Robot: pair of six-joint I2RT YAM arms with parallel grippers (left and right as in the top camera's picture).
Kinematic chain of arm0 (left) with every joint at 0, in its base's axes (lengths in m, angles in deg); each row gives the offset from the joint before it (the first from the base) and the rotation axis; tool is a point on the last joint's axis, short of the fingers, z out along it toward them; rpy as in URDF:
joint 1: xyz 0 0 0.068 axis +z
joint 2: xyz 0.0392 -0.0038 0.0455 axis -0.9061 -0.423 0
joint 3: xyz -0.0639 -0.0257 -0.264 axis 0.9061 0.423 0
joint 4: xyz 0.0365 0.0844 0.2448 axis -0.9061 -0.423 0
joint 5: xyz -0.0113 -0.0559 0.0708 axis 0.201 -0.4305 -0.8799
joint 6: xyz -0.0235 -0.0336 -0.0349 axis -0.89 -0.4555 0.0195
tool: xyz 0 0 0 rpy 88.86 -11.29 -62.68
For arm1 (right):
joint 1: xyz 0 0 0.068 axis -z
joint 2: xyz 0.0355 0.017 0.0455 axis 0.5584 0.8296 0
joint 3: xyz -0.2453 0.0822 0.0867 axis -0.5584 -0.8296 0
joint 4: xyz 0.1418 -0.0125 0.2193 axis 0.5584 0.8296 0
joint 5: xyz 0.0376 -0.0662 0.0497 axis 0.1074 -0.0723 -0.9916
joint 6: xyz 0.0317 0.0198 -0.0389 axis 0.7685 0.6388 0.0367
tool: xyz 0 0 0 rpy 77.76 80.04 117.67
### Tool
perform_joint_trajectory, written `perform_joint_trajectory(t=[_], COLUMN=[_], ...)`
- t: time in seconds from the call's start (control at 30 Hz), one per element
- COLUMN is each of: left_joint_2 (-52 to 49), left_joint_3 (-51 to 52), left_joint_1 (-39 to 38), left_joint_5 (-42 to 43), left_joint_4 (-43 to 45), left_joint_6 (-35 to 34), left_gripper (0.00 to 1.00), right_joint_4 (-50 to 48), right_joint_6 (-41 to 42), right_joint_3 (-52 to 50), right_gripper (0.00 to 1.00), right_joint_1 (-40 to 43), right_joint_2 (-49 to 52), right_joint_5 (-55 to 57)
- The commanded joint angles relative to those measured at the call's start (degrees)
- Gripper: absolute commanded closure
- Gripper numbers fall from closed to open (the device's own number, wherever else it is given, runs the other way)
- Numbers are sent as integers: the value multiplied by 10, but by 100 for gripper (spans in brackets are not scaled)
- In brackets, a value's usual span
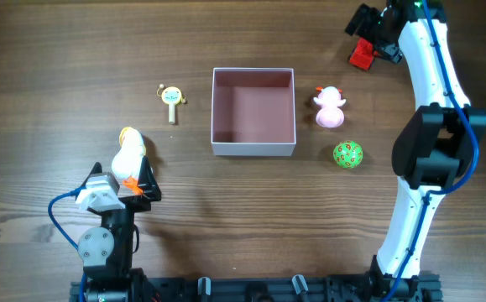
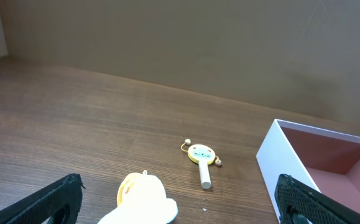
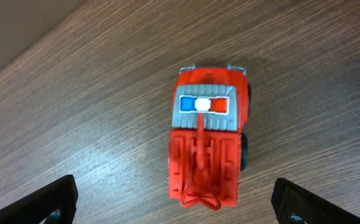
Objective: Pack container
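Observation:
The container (image 1: 253,148), a square white box with a pink inside, sits mid-table and holds nothing; its far left corner shows in the left wrist view (image 2: 273,155). A white and yellow duck toy (image 1: 128,156) lies at the left, below the open fingers of my left gripper (image 1: 133,178), and shows in the left wrist view (image 2: 145,200). A red toy fire truck (image 1: 362,54) sits at the far right. My right gripper (image 1: 375,38) is open above it, with the truck (image 3: 207,140) below the fingertips (image 3: 176,208).
A yellow rattle (image 1: 172,98) lies left of the container, also in the left wrist view (image 2: 201,158). A pink toy (image 1: 330,107) and a green spotted ball (image 1: 347,155) lie right of the container.

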Motion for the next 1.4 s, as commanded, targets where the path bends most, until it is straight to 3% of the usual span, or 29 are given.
perform_joint_trajectory(t=[0.0,0.47,0.8,1.37], left_joint_2=[4,4,4,4], left_joint_3=[4,4,3,4], left_joint_1=[-4,-4,-4,-4], left_joint_5=[-7,-7,-7,-7], left_joint_4=[2,2,2,2], left_joint_6=[12,12,12,12], left_gripper=[0,0,0,0], right_joint_4=[0,19,14,4], right_joint_6=[22,10,-103,-85], right_joint_3=[-1,-1,-1,-1], right_gripper=[0,0,1,1], right_joint_1=[2,3,8,8], right_joint_2=[21,46,49,65], right_joint_5=[22,69,67,49])
